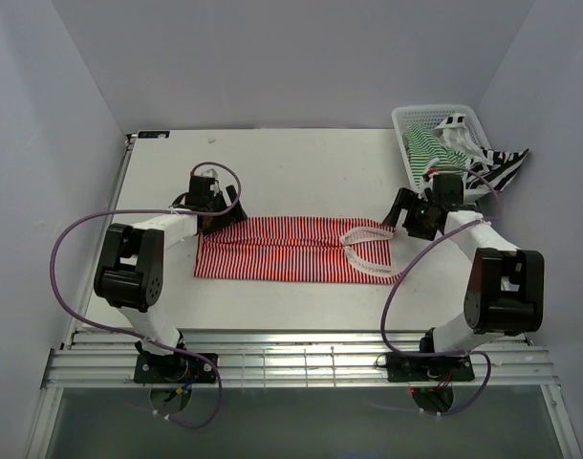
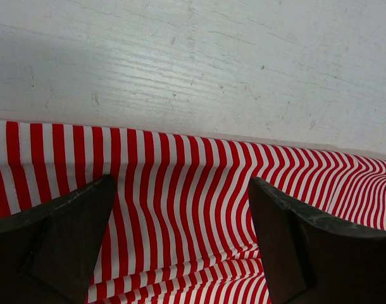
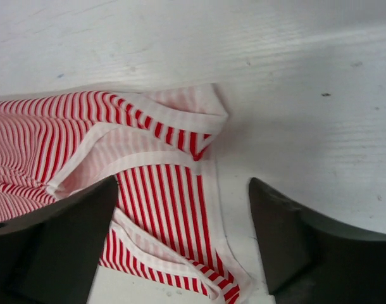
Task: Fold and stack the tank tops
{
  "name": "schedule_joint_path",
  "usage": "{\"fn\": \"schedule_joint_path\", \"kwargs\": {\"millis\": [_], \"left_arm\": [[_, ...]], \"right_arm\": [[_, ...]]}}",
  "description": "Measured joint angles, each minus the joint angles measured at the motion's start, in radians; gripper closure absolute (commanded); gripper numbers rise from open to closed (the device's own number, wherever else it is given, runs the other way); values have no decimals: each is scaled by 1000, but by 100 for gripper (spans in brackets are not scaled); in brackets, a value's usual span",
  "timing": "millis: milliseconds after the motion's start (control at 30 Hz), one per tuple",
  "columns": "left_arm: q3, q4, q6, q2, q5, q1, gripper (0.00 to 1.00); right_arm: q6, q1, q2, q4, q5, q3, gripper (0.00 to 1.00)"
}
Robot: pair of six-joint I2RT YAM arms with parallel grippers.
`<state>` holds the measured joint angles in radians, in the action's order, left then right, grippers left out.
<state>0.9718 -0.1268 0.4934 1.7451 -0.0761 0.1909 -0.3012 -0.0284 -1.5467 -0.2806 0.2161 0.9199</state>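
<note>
Red-and-white tank top (image 1: 291, 249), where does it lie? (Ana)

Across the middle of the table (image 1: 301, 163), as a long band parallel to the near edge. Its hem faces the left edge and its straps (image 3: 161, 120) face the right. (Ben)

And the arms? (Ana)

Left gripper (image 2: 181, 209) hangs over the band's far left corner with its fingers spread wide, stripes showing between them and nothing pinched. Right gripper (image 3: 183, 202) sits at the strap end, fingers also well apart. One finger is over the cloth and the other over bare table, and it holds nothing. (Ben)

So what does the step call for? (Ana)

Probably a crosswise fold, strap end over to the hem. The right arm would do well to shift toward the left edge first, so both fingers close on cloth and not on table. It should also catch every layer, because a loose strap loop curls off toward the near edge and would trail behind. (Ben)

And the left? (Ana)

Best to pin or pinch the hem corner so the band does not slide. The lift should stay low and the edges should land square. (Ben)

The others? (Ana)

Green-and-white tank top (image 1: 425, 143) sits in the white lattice basket (image 1: 406, 120) at the far right corner. Black-and-white tank top (image 1: 502, 167) spills over the basket's right side. Neither is folded yet. (Ben)
</note>
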Motion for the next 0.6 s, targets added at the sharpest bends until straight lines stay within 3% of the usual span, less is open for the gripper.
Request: {"fn": "schedule_joint_path", "kwargs": {"millis": [33,233,600], "left_arm": [[0,0,0,0,0,0,2],[2,-3,-4,0,-3,-1,2],[10,-25,14,2,12,-2,2]], "right_arm": [[7,4,16,0,22,0,10],[47,107,8,7,94,41,10],[45,147,-209,13,75,127,10]]}}
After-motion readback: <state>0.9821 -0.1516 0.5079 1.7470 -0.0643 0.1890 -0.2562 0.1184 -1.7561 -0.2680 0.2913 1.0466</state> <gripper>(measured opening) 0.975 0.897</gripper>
